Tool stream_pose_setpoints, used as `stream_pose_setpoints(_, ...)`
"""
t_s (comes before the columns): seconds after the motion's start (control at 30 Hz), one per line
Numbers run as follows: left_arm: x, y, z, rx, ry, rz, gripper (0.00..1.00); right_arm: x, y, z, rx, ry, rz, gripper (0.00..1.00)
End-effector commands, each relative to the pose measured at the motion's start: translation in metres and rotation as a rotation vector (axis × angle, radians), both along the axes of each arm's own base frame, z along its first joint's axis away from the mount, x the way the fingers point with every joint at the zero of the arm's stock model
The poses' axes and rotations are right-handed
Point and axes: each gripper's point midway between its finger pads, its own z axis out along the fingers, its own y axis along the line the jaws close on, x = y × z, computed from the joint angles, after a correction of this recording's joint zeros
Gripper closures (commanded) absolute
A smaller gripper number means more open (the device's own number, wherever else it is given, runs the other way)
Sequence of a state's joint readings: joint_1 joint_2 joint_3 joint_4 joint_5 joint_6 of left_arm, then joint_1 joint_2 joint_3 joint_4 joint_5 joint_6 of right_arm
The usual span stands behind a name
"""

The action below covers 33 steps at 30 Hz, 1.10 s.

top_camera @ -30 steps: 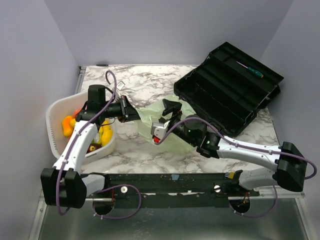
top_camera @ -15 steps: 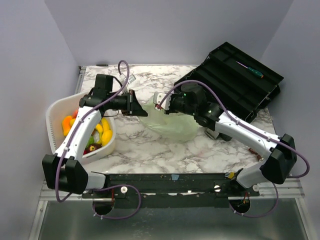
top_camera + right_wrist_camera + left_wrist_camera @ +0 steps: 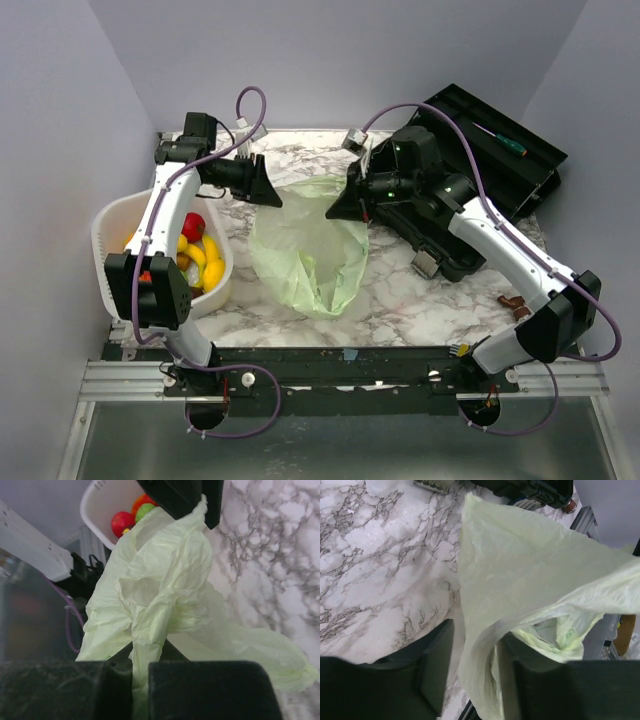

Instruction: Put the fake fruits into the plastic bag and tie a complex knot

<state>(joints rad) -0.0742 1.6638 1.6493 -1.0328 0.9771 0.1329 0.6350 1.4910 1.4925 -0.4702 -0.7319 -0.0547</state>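
The plastic bag [image 3: 305, 250], pale green and crinkly, hangs stretched between my two grippers above the marble table. My right gripper [image 3: 338, 207] [image 3: 147, 655] is shut on a twisted bunch of the plastic bag [image 3: 160, 580] at its right top corner. At the left top corner, my left gripper [image 3: 265, 192] [image 3: 476, 632] has its jaws apart, with the plastic bag's [image 3: 520, 570] film draped loosely between them. The fake fruits [image 3: 195, 250], red, yellow and orange, lie in the white basket [image 3: 110, 225]; a red and a green one [image 3: 122, 522] show past the bag. No knot is in view.
An open black toolbox [image 3: 470, 165] fills the back right, close behind my right arm, with a green-handled screwdriver [image 3: 510, 145] in it. A small brown object [image 3: 515, 303] lies on the marble table [image 3: 400, 300] near the right edge. Grey walls close in three sides.
The left gripper moved toward the back, and the bag spread out. The right gripper shut on the bag's corner. The left jaws have just parted.
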Motion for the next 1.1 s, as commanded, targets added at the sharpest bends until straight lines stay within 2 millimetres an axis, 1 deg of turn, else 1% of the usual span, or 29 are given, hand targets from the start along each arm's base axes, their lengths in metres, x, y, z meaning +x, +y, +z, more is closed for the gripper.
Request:
stream_pose_setpoints(0.0,-0.015,0.007,0.022,-0.045,-0.084,-0.028,0.47,-0.015,-0.002,0.006,0.141,0.432,-0.008,0.99)
stream_pose_setpoints(0.03,-0.017,0.010,0.032,-0.061,-0.125,-0.006,0.37,-0.012,-0.004,0.001,0.142,0.456,-0.029,0.99)
stream_pose_setpoints(0.07,-0.018,0.014,0.043,-0.074,-0.185,0.016,0.30,-0.010,-0.004,-0.003,0.142,0.464,-0.054,0.99)
stream_pose_setpoints(0.1,-0.019,0.022,0.055,-0.080,-0.238,0.052,0.20,-0.008,-0.005,-0.007,0.143,0.476,-0.079,0.99)
stream_pose_setpoints(0.13,-0.020,0.027,0.068,-0.074,-0.316,0.074,0.14,-0.006,-0.005,-0.010,0.152,0.494,-0.113,0.99)
stream_pose_setpoints(0.17,-0.023,0.029,0.080,-0.060,-0.386,0.088,0.10,-0.004,-0.006,-0.010,0.162,0.507,-0.135,0.99)
stream_pose_setpoints(0.23,-0.038,0.029,0.105,-0.045,-0.529,0.076,0.06,-0.002,-0.006,-0.011,0.175,0.517,-0.158,0.99)
stream_pose_setpoints(0.3,-0.057,0.027,0.125,-0.038,-0.655,0.029,0.06,0.002,-0.007,-0.015,0.177,0.543,-0.206,0.99)
stream_pose_setpoints(0.37,-0.082,0.018,0.137,-0.049,-0.756,-0.064,0.07,0.002,-0.008,-0.017,0.179,0.546,-0.219,0.99)
stream_pose_setpoints(0.4,-0.093,0.014,0.136,-0.035,-0.802,-0.118,0.09,0.003,-0.009,-0.018,0.184,0.551,-0.230,0.99)
stream_pose_setpoints(0.43,-0.105,0.004,0.131,-0.010,-0.827,-0.179,0.11,0.001,-0.009,-0.019,0.187,0.559,-0.233,0.99)
stream_pose_setpoints(0.5,-0.120,-0.008,0.114,0.062,-0.854,-0.273,0.13,0.000,-0.010,-0.022,0.188,0.577,-0.240,0.99)
stream_pose_setpoints(0.57,-0.132,-0.019,0.098,0.077,-0.848,-0.351,0.14,-0.002,-0.010,-0.024,0.188,0.593,-0.240,0.99)
stream_pose_setpoints(0.6,-0.134,-0.025,0.093,0.088,-0.846,-0.371,0.14,-0.003,-0.010,-0.023,0.189,0.595,-0.239,0.99)
stream_pose_setpoints(0.63,-0.131,-0.028,0.086,0.115,-0.844,-0.376,0.14,-0.003,-0.011,-0.023,0.192,0.601,-0.242,0.99)
stream_pose_setpoints(0.77,-0.132,-0.056,0.058,0.233,-0.878,-0.521,0.12,-0.005,-0.011,-0.021,0.196,0.607,-0.239,0.99)
stream_pose_setpoints(0.8,-0.132,-0.062,0.049,0.257,-0.869,-0.556,0.12,-0.005,-0.011,-0.021,0.196,0.607,-0.237,0.99)
stream_pose_setpoints(0.87,-0.138,-0.071,0.023,0.311,-0.824,-0.650,0.11,-0.005,-0.011,-0.020,0.197,0.602,-0.238,0.99)
stream_pose_setpoints(0.93,-0.146,-0.069,-0.010,0.388,-0.793,-0.759,0.11,-0.004,-0.012,-0.020,0.192,0.591,-0.244,0.99)
stream_pose_setpoints(1.0,-0.159,-0.058,-0.039,0.439,-0.808,-0.882,0.08,-0.004,-0.013,-0.020,0.185,0.578,-0.247,0.99)
stream_pose_setpoints(1.07,-0.171,-0.049,-0.057,0.463,-0.835,-0.962,0.05,-0.005,-0.015,-0.022,0.177,0.571,-0.247,0.99)
